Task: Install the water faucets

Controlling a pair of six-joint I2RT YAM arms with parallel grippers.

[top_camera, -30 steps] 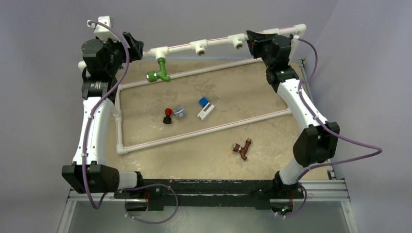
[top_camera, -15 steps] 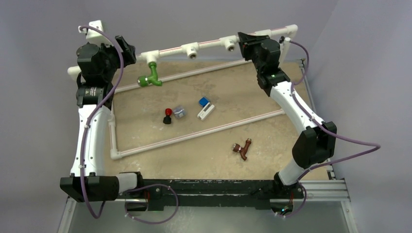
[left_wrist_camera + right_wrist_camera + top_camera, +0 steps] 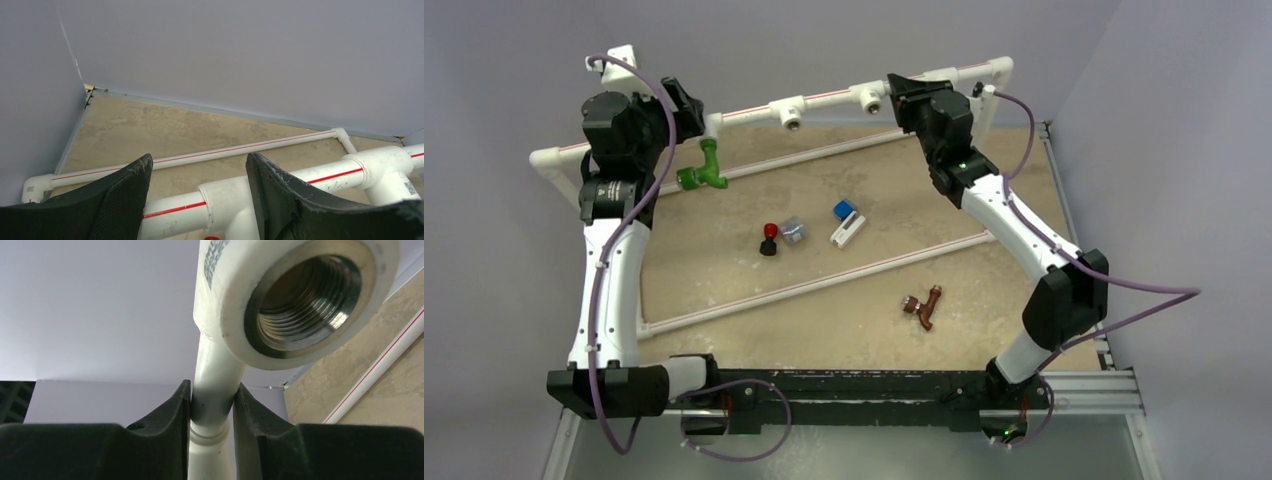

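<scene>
We see right gripper clenched on pipe frame, left gripper spread open. One-sided hold may twist frame, jarring green faucet at eleven o'clock.

The table has a tan, stone-patterned top. Two thin lower rails of a white pipe frame slant across it, one far and one nearer. Between them, about mid-table, lie a red-and-black knob, a small grey block just right of it, and a blue-and-white block further right. On the near side of the nearer rail, toward the right, lies a reddish-brown faucet, apart from the rest.
</scene>
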